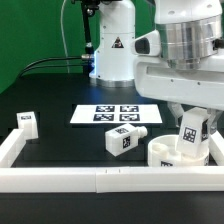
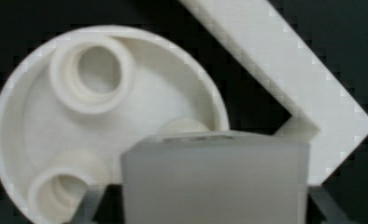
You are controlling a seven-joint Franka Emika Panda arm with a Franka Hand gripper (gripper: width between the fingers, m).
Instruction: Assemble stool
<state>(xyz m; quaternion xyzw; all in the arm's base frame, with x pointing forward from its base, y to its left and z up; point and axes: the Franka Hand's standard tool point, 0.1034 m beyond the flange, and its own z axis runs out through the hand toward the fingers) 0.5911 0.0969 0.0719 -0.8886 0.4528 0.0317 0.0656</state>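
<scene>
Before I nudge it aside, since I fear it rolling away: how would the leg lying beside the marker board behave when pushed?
The lying leg looks blocky and flat-faced, so it would probably slide, not roll. It seems rigid plastic, likely stiff. Its smooth faces might slip.

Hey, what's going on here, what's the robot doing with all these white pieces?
The arm's gripper grips one stool leg upright over the round seat disc, which lies by the border rail on the exterior view's right. The wrist view shows two open sockets in the disc. I can't tell if the held leg is seated yet. A second leg lies near the marker board, and a third leg stands on the exterior view's left.
</scene>
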